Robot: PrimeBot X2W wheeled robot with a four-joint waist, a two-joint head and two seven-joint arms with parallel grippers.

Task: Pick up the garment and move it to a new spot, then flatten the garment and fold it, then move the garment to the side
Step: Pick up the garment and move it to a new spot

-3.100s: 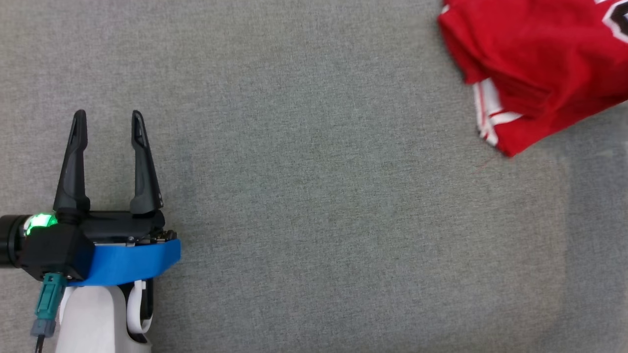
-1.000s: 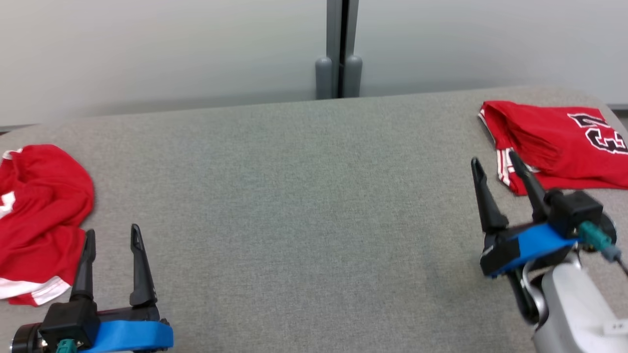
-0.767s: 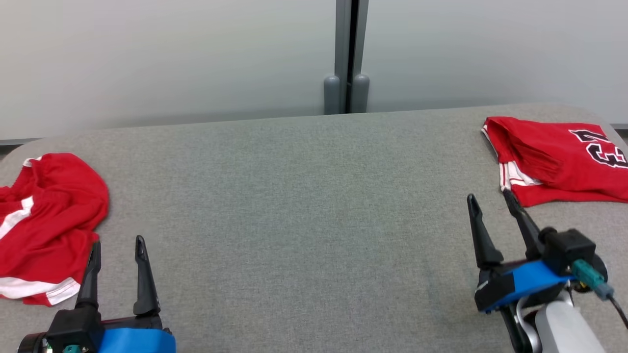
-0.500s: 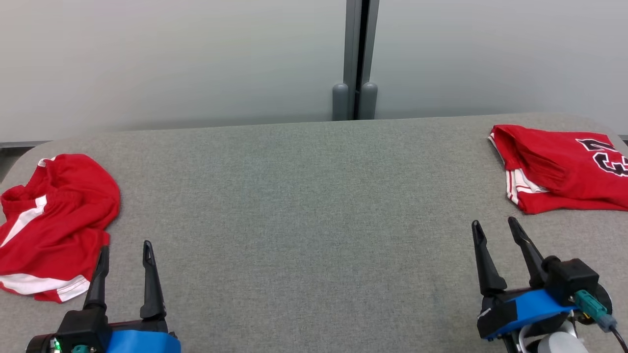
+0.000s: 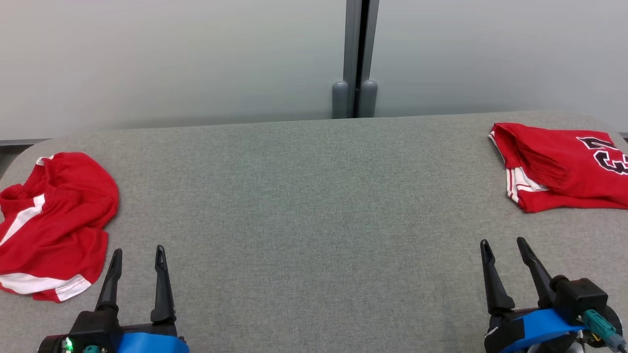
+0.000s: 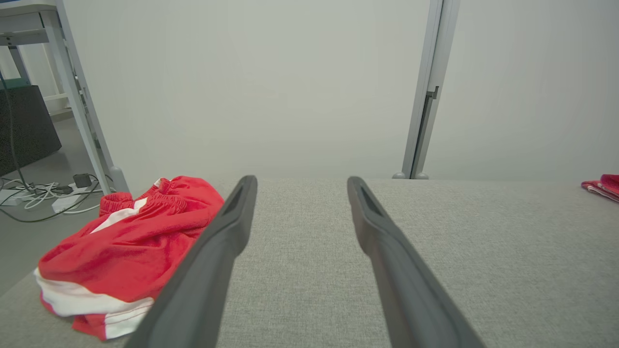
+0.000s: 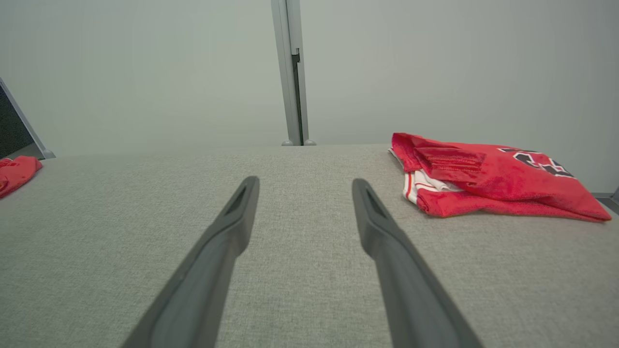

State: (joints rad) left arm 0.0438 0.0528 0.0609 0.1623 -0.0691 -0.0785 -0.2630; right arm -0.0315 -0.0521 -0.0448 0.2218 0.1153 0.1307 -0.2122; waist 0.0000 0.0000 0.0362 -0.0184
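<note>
The left claw (image 5: 138,250) hovers well above the grey fabric worktop (image 5: 314,206), its two dark fingers spread apart with nothing between them. It sits well to the left of the grey post (image 5: 354,59) that stands behind the middle of the worktop's far edge, and on the near side of the worktop from it. In the left wrist view the same claw (image 6: 301,180) points toward the far edge, with bare cloth showing in its gap and the post (image 6: 425,96) up and to the right of its tips.

The right claw (image 5: 502,241) is also spread apart and holds nothing. It is well to the right of the post, again on the near side. In the right wrist view its fingers (image 7: 387,241) point at the far edge, and the post (image 7: 292,72) rises just left of the gap's centre line.

A crumpled red garment (image 5: 54,220) with white stripes lies in a loose heap at the worktop's far left end from the post, just beside the left claw's outer finger but apart from it. A folded red garment (image 5: 564,169) with white trim and dark numerals lies flat at the far right end from the post, beyond the right claw and clear of it.

Left of the post, past the worktop's end, the left wrist view shows a metal frame leg (image 6: 82,96) and cables (image 6: 43,193) on the floor.
</note>
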